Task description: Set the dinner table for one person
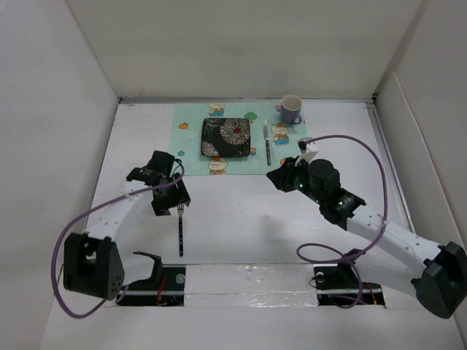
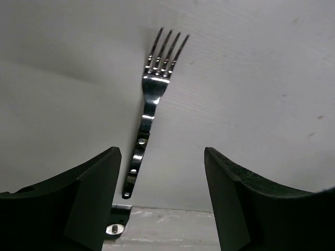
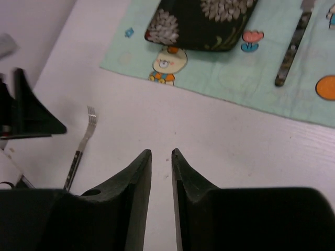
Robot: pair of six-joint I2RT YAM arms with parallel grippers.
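The white dinner table (image 1: pixel 241 226) carries a mint-green placemat (image 1: pixel 191 137) at the back. On the mat are a dark floral square plate (image 1: pixel 226 137), a knife (image 1: pixel 267 143) to its right, and a mug (image 1: pixel 292 109) at the far right corner. A fork (image 1: pixel 180 232) lies on the bare table, tines toward the mat. My left gripper (image 1: pixel 172 204) is open and empty just above the fork's tines. In the left wrist view the fork (image 2: pixel 152 99) lies ahead of the open fingers, nearer the left one. My right gripper (image 1: pixel 279 177) is nearly shut and empty, hovering before the mat.
White walls enclose the table on the left, back and right. The right wrist view shows the plate (image 3: pixel 201 21), knife (image 3: pixel 293 44), fork (image 3: pixel 81 144) and mat edge (image 3: pixel 225 78). Purple cables loop from both arms.
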